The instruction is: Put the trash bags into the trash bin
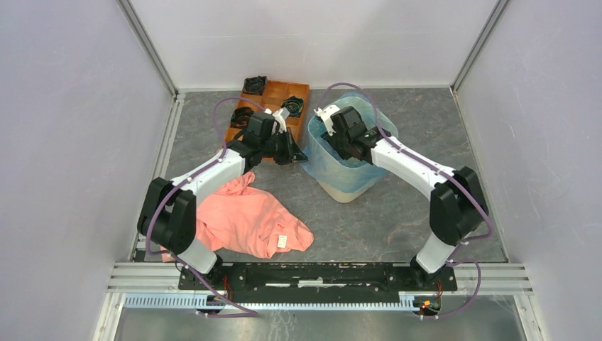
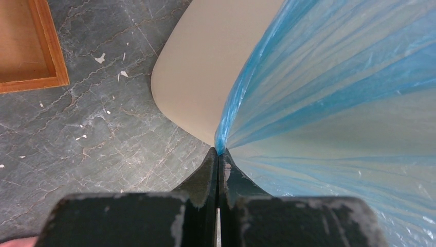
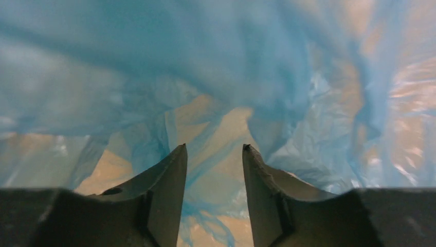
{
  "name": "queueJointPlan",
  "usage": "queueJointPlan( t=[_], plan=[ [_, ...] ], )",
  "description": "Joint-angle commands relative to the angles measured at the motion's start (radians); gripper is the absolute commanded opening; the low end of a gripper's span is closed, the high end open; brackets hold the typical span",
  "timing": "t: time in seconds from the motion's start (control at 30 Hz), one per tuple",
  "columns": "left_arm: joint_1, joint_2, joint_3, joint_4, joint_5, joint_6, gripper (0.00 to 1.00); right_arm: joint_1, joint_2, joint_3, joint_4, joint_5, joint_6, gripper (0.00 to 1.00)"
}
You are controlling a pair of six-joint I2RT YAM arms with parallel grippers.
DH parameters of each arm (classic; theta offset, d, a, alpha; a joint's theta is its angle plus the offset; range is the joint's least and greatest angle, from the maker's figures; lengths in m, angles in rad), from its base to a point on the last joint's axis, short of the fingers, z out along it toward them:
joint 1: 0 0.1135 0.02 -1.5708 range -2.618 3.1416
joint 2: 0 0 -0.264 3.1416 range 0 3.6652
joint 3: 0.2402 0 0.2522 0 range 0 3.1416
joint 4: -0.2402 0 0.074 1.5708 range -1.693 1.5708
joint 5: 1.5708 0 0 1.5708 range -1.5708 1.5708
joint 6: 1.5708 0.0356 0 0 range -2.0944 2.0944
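Note:
The cream-beige trash bin (image 1: 349, 189) stands mid-table. The light-blue trash bag (image 1: 323, 165) lines it and drapes over its rim and outer wall. My left gripper (image 1: 297, 153) is at the bin's left side, shut on a pinch of the bag's edge (image 2: 222, 143), and the film fans out tight from the tips over the bin wall (image 2: 198, 77). My right gripper (image 1: 341, 145) reaches down inside the bin, jaws open and holding nothing. In the right wrist view it (image 3: 214, 150) points at crumpled blue bag film (image 3: 154, 62) over the beige bin floor (image 3: 226, 128).
An orange-brown compartmented tray (image 1: 278, 92) with black round parts stands just left-behind the bin; its corner (image 2: 49, 77) shows in the left wrist view. A salmon-pink cloth garment (image 1: 252, 220) lies at the near left. Grey walls enclose the table.

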Motion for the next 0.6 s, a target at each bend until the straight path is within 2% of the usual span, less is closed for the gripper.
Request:
queueJointPlan(
  t=[0.0,0.1,0.33,0.57],
  plan=[
    [-0.009,0.002,0.045,0.030,0.014,0.009,0.03,-0.017,0.048,-0.014,0.106,-0.059,0.051,0.48],
    [-0.012,0.003,0.048,0.037,0.013,0.007,0.03,-0.024,0.083,-0.029,0.111,-0.079,0.072,0.36],
    [-0.015,0.009,0.050,0.040,0.013,0.009,0.03,-0.037,0.104,-0.095,0.159,-0.089,0.075,0.22],
    [-0.014,0.007,0.050,0.037,0.001,0.015,0.04,-0.044,0.169,-0.075,0.142,-0.092,0.068,0.22]
  ],
)
